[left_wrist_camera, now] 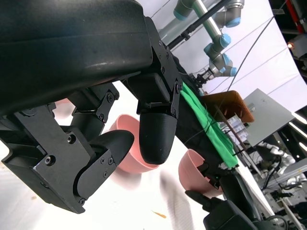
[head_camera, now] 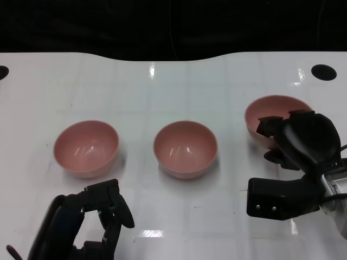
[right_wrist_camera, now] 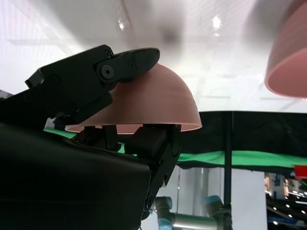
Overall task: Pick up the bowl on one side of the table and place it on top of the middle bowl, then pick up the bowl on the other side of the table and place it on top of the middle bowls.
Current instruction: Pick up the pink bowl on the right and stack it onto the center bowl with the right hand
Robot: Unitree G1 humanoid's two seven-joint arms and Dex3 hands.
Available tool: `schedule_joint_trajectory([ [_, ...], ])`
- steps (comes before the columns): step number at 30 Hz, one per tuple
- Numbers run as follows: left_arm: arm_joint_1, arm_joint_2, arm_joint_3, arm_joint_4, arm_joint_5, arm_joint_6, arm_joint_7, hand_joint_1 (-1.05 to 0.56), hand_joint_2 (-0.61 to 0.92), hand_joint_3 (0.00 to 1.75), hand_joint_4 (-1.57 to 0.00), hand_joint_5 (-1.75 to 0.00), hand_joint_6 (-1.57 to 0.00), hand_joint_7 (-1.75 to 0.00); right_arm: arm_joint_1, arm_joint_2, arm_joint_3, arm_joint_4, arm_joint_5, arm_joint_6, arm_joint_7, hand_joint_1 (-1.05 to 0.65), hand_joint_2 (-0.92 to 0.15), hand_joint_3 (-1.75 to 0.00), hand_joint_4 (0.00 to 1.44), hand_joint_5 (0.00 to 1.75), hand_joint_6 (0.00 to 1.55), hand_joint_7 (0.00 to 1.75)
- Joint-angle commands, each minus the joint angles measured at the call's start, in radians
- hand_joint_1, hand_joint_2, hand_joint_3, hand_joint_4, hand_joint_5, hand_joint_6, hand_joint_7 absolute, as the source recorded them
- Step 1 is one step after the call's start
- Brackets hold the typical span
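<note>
Green cloth (right_wrist_camera: 240, 158) beyond gripped bowl (right_wrist_camera: 158, 108)

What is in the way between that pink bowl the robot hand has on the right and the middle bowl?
Nothing visible. The right robot hand grips the right bowl at its rim, and only bare white table lies between it and the middle bowl. The left bowl sits on the far side.

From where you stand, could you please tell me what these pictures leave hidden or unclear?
- Head view: the right hand covers the near rim of the right pink bowl, so the contact there is hidden.
- Head view: the left hand is cut off by the bottom edge.
- Left wrist view: that hand's fingers hide most of the middle pink bowl.
- Right wrist view: another bowl is blurred and cut off by the edge.
</note>
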Motion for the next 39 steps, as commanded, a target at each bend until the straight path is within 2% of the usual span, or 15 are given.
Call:
schedule_joint_trajectory([
  [1, -0.001, 0.004, 0.006, -0.009, 0.001, 0.013, 0.007, -0.05, 0.29, 1.54, -0.88, -1.71, -0.83, -1.52, -0.002, -0.022, -0.014, -0.078, 0.016, -0.009, 0.019, -0.25, -0.60, -0.83, 0.96, 1.75, 0.71, 1.71],
  [3, 0.001, 0.004, 0.007, -0.011, -0.003, 0.013, 0.005, -0.05, 0.28, 1.54, -0.88, -1.70, -0.84, -1.51, -0.001, -0.021, -0.019, -0.157, 0.023, 0.004, 0.068, -0.25, -0.57, -0.90, 0.96, 1.75, 0.70, 1.73],
  [7, -0.002, 0.004, 0.005, -0.007, -0.012, 0.010, 0.002, -0.04, 0.28, 1.54, -0.88, -1.69, -0.83, -1.49, -0.002, -0.011, -0.037, -0.253, 0.056, 0.009, 0.139, -0.23, -0.43, -1.12, 0.97, 1.75, 0.70, 1.75],
  [9, -0.001, 0.003, 0.005, -0.011, -0.009, 0.017, 0.003, -0.04, 0.28, 1.54, -0.88, -1.69, -0.83, -1.48, -0.006, -0.005, -0.040, -0.289, 0.060, 0.017, 0.166, -0.21, -0.37, -1.13, 0.97, 1.75, 0.70, 1.75],
  [17, 0.001, 0.000, 0.002, -0.012, -0.004, 0.016, 0.005, -0.05, 0.28, 1.55, -0.88, -1.70, -0.84, -1.49, -0.016, 0.026, -0.039, -0.345, 0.085, -0.017, 0.211, -0.21, -0.32, -1.24, 1.02, 1.75, 0.75, 1.75],
  [29, 0.011, 0.005, 0.003, -0.025, 0.006, 0.020, 0.006, -0.07, 0.26, 1.57, -0.88, -1.70, -0.84, -1.50, -0.046, 0.094, -0.020, -0.312, 0.104, -0.098, 0.222, -0.24, -0.29, -1.39, 1.03, 1.75, 0.75, 1.75],
  [32, 0.012, 0.005, 0.003, -0.025, 0.001, 0.015, 0.005, -0.07, 0.26, 1.57, -0.88, -1.69, -0.84, -1.49, -0.057, 0.114, -0.007, -0.302, 0.099, -0.098, 0.235, -0.25, -0.28, -1.39, 1.03, 1.75, 0.74, 1.75],
  [38, 0.014, 0.001, 0.003, -0.032, 0.018, 0.010, 0.014, -0.05, 0.27, 1.56, -0.89, -1.69, -0.84, -1.50, -0.068, 0.139, 0.018, -0.285, 0.099, -0.099, 0.272, -0.28, -0.37, -1.16, 0.99, 1.75, 0.71, 1.75],
  [39, 0.015, 0.000, 0.003, -0.034, 0.019, 0.014, 0.014, -0.06, 0.27, 1.56, -0.89, -1.69, -0.84, -1.50, -0.071, 0.142, 0.024, -0.279, 0.096, -0.098, 0.279, -0.27, -0.41, -1.08, 0.99, 1.75, 0.79, 1.39],
])
